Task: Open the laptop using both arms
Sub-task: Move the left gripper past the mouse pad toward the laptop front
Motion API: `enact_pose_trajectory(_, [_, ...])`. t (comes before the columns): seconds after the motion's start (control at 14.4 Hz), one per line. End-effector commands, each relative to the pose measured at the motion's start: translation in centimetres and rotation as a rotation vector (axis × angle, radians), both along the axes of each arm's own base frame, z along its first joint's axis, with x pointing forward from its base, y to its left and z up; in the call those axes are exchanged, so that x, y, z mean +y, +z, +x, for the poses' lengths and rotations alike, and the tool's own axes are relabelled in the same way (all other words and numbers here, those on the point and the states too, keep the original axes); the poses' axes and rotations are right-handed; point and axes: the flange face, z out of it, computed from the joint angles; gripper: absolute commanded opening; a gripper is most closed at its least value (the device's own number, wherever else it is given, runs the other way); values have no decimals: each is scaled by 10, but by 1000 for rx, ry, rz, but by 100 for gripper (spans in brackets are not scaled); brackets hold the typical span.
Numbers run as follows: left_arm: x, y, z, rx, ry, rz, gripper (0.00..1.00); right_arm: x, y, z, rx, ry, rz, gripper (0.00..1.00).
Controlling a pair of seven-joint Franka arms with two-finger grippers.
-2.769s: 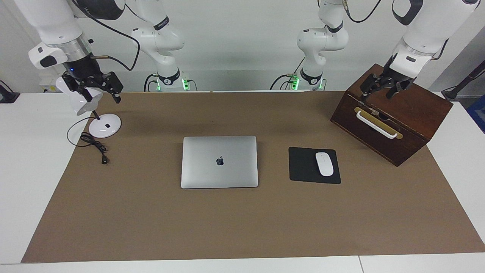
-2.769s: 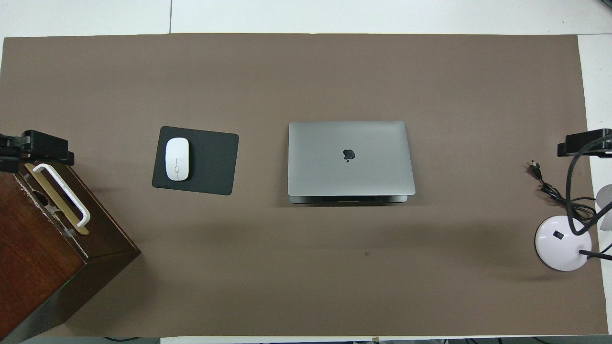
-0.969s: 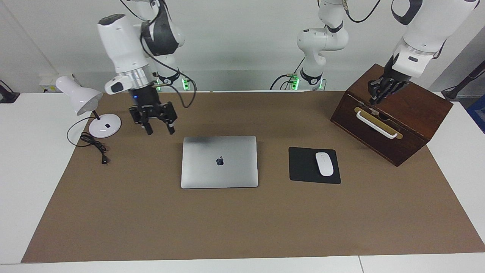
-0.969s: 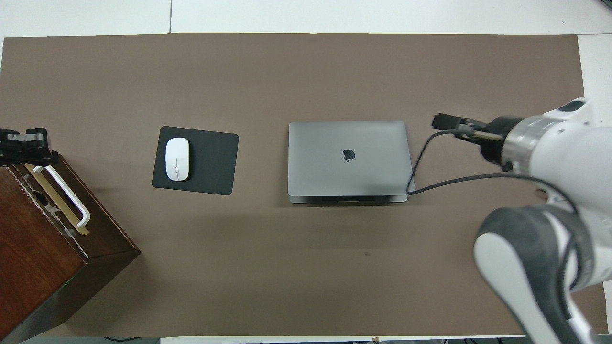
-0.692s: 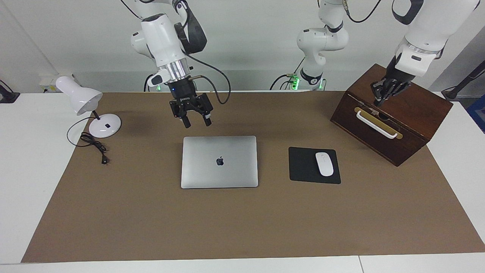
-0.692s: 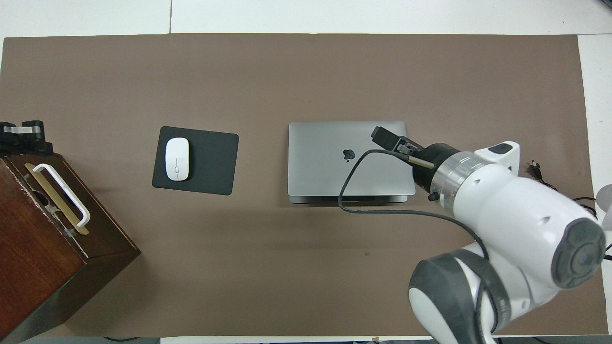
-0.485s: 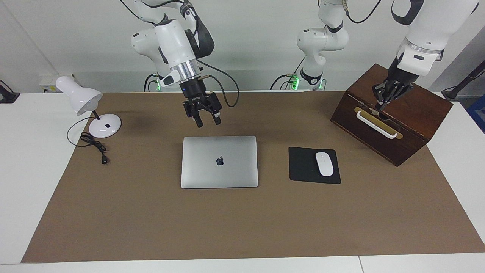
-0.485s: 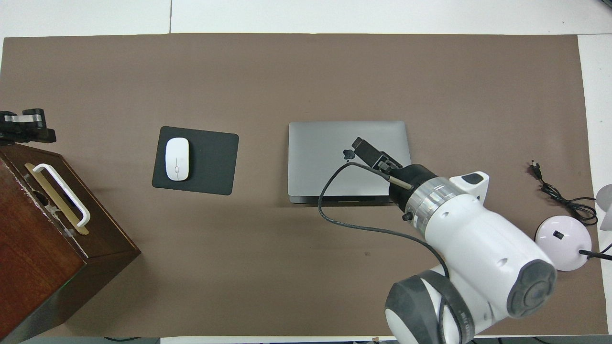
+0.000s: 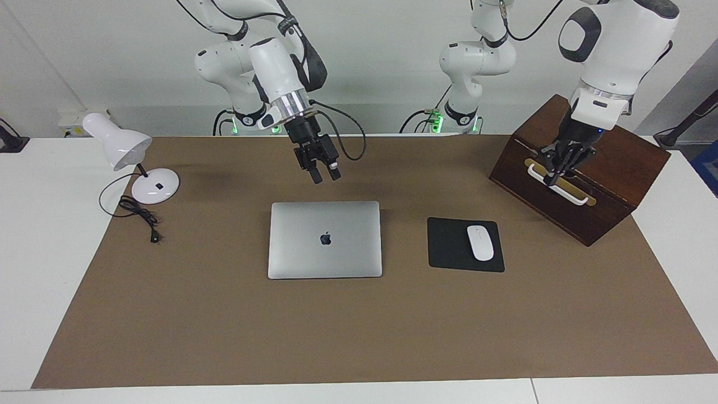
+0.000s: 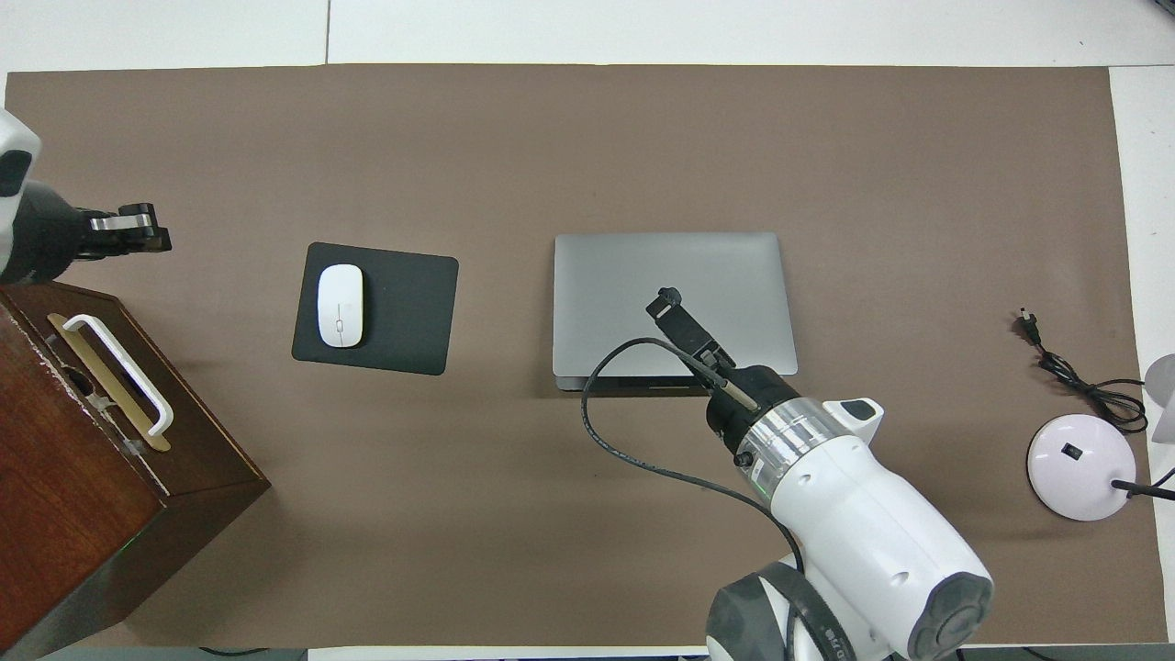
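The silver-grey laptop [image 9: 325,252] lies shut on the brown mat, apple logo up; it also shows in the overhead view [image 10: 615,294]. My right gripper [image 9: 326,176] is open and hangs in the air high above the mat by the laptop's edge nearer the robots, not touching it. In the overhead view this right gripper [image 10: 667,306] covers the logo. My left gripper [image 9: 551,178] is shut and empty, in the air beside the wooden box. In the overhead view the left gripper [image 10: 151,237] is beside the box.
A dark wooden box [image 9: 622,163] stands at the left arm's end. A white mouse [image 9: 480,242] lies on a black mouse pad [image 9: 446,247] between box and laptop. A white desk lamp [image 9: 151,188] with a black cord [image 9: 140,216] stands at the right arm's end.
My right arm has swung from above the lamp to the laptop's edge nearer the robots. My left gripper has closed and moved down from the box top to its side. The laptop has not moved.
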Motion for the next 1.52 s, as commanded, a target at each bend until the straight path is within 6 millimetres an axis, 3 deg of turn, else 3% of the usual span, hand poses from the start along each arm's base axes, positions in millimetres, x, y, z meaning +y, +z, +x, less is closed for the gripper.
enact_pose_trajectory(0.0, [-21,-29,-36,-56,-54,-15,0,-4,-19,-7,2,-44,37,100])
enact_pose_trajectory(0.42, [-84,-98,-88,-127,-183,-20,0,-8,-66,-20,-38,-75,53,100])
enact_pose_trajectory(0.76, [-121,-174,-135,-231,-268,-28,0,-8,-69,-20,-19,-98,73,100])
enact_pose_trajectory(1.45, [-218,-253,-174,-359,-462,-66,0,8,-81,-12,12,-115,96,100])
